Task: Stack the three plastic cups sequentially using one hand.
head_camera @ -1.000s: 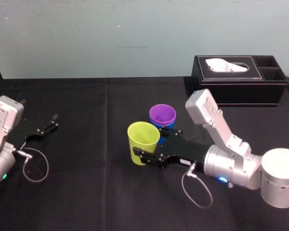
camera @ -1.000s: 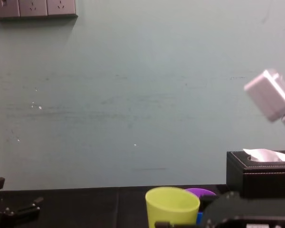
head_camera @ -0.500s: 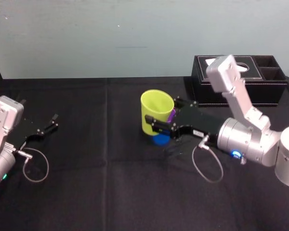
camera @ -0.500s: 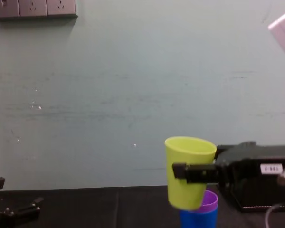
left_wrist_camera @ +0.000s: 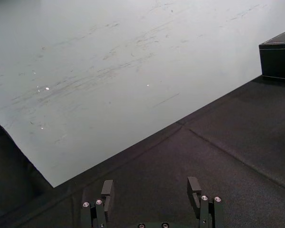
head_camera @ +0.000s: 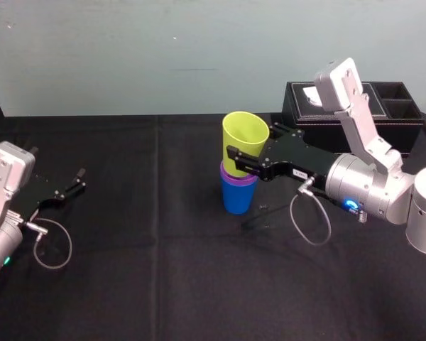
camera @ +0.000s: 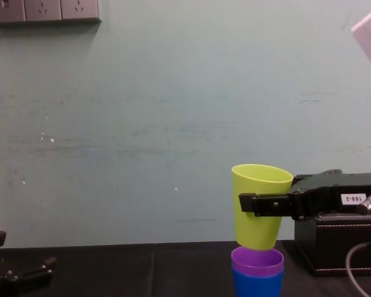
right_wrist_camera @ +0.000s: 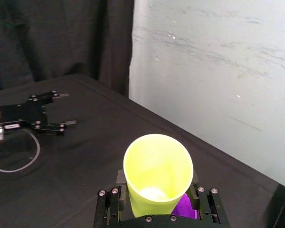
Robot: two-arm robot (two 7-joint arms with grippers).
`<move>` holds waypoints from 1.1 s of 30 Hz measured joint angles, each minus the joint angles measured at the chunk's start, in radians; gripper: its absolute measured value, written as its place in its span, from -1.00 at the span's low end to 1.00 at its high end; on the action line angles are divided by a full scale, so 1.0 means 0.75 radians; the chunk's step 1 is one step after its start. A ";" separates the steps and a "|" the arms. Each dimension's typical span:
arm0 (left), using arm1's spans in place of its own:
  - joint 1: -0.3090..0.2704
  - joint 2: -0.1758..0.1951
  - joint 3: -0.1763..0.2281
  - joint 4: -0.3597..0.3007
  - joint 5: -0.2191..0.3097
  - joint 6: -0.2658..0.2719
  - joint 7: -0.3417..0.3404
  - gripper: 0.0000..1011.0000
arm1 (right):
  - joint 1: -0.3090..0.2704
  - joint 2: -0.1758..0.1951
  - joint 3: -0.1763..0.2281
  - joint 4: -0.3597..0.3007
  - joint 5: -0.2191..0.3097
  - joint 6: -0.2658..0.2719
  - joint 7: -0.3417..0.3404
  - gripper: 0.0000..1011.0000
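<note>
Left pincer [left_wrist_camera: 151, 189] hangs parted and empty above the table [head_camera: 142, 270], well left of the blue cup [head_camera: 237, 199]. I see the purple cup [head_camera: 238, 176] nested in it. Right pincer [head_camera: 250, 145] clamps the yellow-green cup [head_camera: 243, 142] directly above, base at the purple rim; seating and release remain. Half a second ago this cup hung lower, offset left.

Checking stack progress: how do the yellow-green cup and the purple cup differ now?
The yellow-green cup is clamped in the right tool, off the table, its base at the mouth of the purple cup, which sits nested in the blue cup. The yellow-green cup shows full height; the purple cup shows just a rim band. Both open upward. The left tool hangs parked, open, far left.
</note>
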 joint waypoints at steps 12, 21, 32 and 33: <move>0.000 0.000 0.000 0.000 0.000 0.000 0.000 1.00 | 0.036 -0.033 0.010 0.084 0.001 -0.002 -0.017 0.46; 0.000 0.000 0.000 0.000 0.000 0.000 0.000 1.00 | 0.047 -0.045 0.002 0.124 -0.017 -0.015 -0.018 0.46; 0.000 0.000 0.000 0.000 0.000 0.000 0.000 1.00 | 0.054 -0.059 -0.006 0.151 -0.034 -0.022 -0.013 0.46; 0.000 0.000 0.000 0.000 0.000 0.000 0.000 1.00 | 0.055 -0.059 -0.006 0.152 -0.036 -0.023 -0.013 0.46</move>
